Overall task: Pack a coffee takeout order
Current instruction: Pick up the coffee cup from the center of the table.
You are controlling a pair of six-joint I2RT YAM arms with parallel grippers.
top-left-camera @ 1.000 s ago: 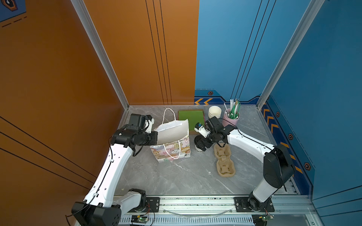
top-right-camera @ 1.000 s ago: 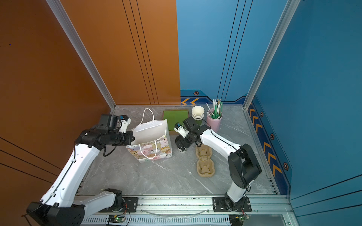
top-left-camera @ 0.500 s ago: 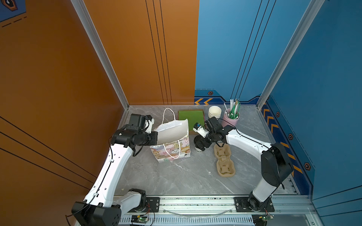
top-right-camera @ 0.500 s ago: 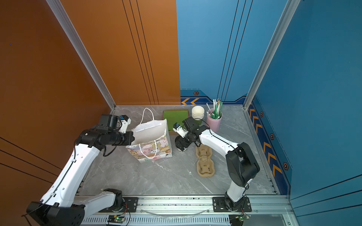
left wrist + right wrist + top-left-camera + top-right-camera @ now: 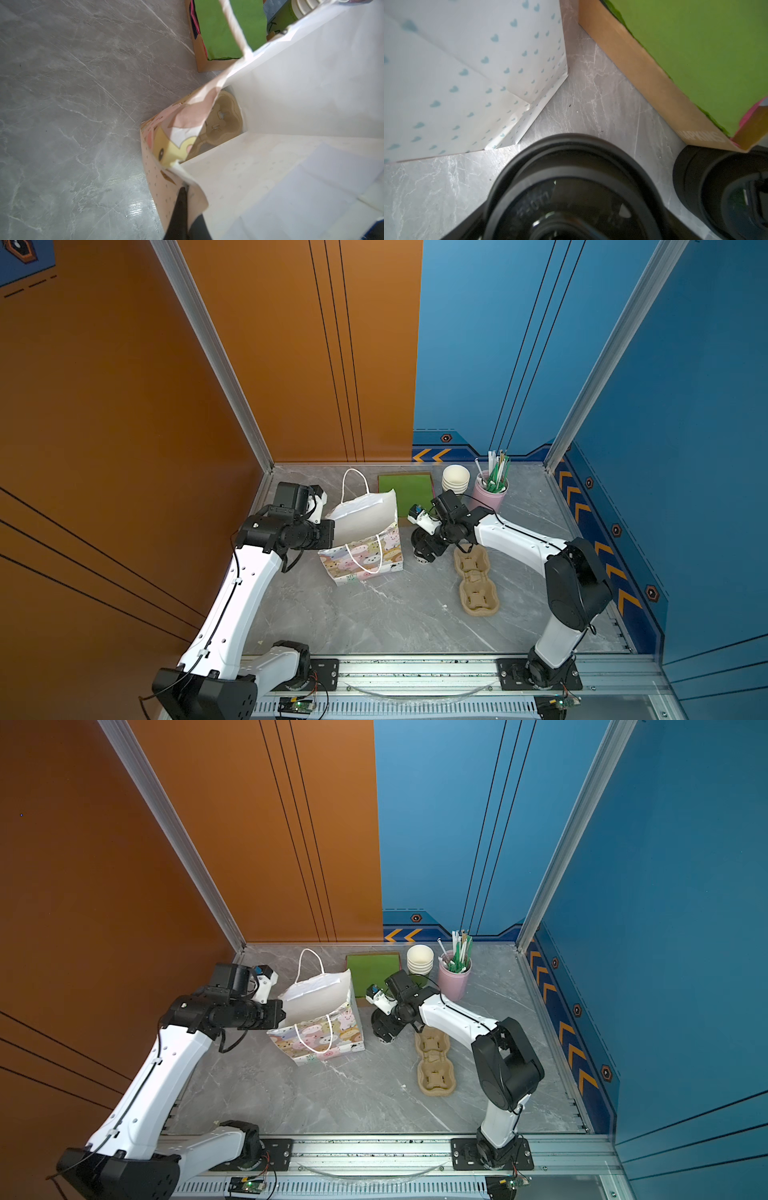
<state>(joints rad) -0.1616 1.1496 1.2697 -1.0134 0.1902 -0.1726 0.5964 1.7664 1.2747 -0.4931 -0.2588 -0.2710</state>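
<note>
The white paper cup (image 5: 420, 558) with its round black lid (image 5: 571, 187) stands on the table between the bag and the carriers. My right gripper (image 5: 425, 545) is right over it, open, a finger on each side of the lid; I cannot tell if they touch it. My left gripper (image 5: 184, 192) is shut on the rim of the patterned paper bag (image 5: 365, 539), holding its mouth wide. A beige pulp carrier (image 5: 224, 120) lies at the bottom of the bag. Green napkins (image 5: 409, 489) fill a brown box behind the bag.
More pulp carriers (image 5: 476, 576) lie right of the cup. A stack of white cups (image 5: 456, 479) and a pink tin of straws (image 5: 488, 497) stand at the back. A second round black object (image 5: 716, 197) sits by the napkin box corner (image 5: 708, 137).
My right gripper has edged slightly toward the bag over the lidded cup. The left arm has not moved, but the bag's right side and handles have shifted slightly to the left.
</note>
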